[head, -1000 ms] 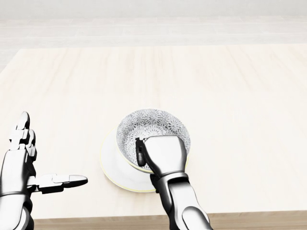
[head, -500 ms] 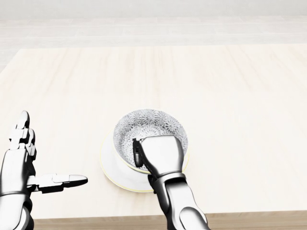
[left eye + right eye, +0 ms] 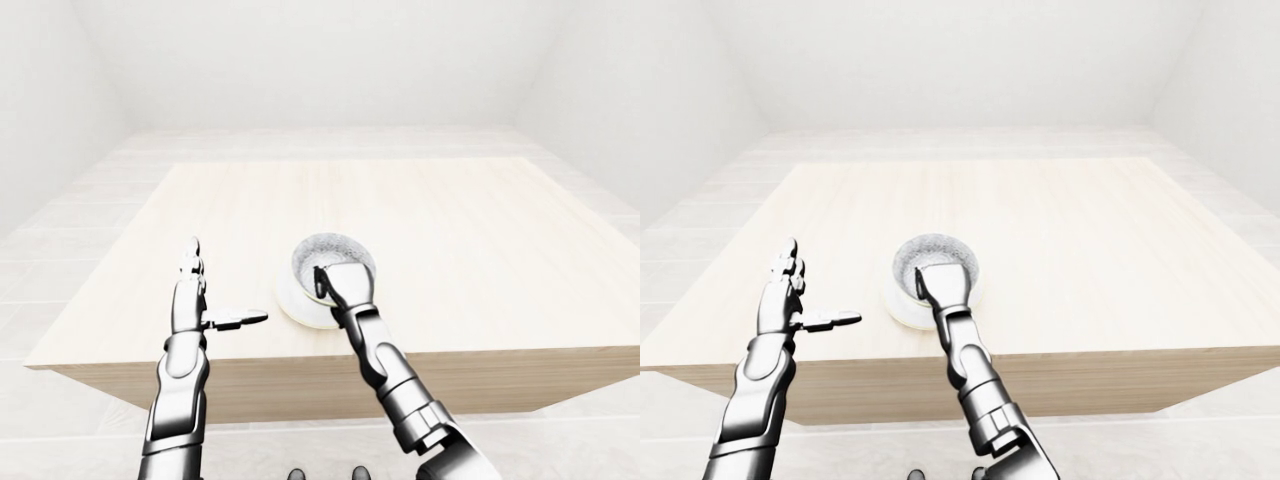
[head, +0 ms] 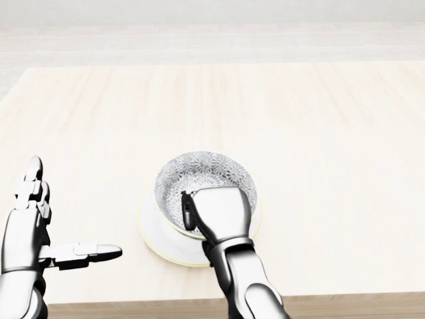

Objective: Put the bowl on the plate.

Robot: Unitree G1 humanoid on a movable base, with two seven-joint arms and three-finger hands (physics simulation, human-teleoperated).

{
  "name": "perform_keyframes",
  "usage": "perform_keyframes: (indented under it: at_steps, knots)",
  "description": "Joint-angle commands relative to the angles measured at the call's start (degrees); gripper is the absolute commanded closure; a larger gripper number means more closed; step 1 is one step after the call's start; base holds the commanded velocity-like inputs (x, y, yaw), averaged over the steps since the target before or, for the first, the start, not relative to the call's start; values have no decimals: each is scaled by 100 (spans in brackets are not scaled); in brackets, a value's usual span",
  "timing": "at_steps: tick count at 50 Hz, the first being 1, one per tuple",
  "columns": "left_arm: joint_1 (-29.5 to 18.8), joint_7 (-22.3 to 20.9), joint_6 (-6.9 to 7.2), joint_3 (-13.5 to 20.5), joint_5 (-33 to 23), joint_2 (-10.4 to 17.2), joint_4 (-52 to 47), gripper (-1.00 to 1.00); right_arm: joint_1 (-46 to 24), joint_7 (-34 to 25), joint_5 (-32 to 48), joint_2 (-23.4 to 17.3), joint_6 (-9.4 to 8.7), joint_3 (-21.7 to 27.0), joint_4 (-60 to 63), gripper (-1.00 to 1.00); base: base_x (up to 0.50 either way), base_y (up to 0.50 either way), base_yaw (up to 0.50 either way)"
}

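Note:
A patterned grey-and-white bowl (image 4: 202,178) sits over a white plate (image 4: 154,232) with a pale yellow rim, near the bottom edge of the table in the head view. My right hand (image 4: 199,212) grips the bowl's near rim, with fingers inside the bowl and the palm over its outer wall. My left hand (image 4: 50,226) is open to the left of the plate, fingers straight up and thumb pointing right, touching nothing. The bowl's underside is hidden, so whether it rests on the plate cannot be told.
The pale wooden table (image 4: 299,119) stretches wide above and to both sides of the bowl. Its near edge (image 3: 500,355) runs just below the plate. White floor and walls surround it.
The bowl and my right hand have shifted slightly left over the plate. My left hand has stayed where it was.

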State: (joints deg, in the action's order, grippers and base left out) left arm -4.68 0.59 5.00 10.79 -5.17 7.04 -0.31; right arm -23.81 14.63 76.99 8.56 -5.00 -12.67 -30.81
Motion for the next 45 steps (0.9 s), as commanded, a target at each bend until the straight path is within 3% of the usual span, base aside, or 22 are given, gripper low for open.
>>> perform_keyframes:
  at_steps: [1, 23, 45]
  knots:
    - [39, -14, 0, 0, -20, -6, 7, -100, -277, 347, -262, 17, 0, 57, -308, 100, 0, 0, 0]
    - [-61, 6, -132, 19, -10, 41, 321, -100, -757, 696, -636, 35, 0, 141, -1088, 100, 0, 0, 0]
    - [-79, 23, -198, 20, 2, 60, 425, -100, -689, 801, -647, 78, 0, 21, -1181, 100, 0, 0, 0]
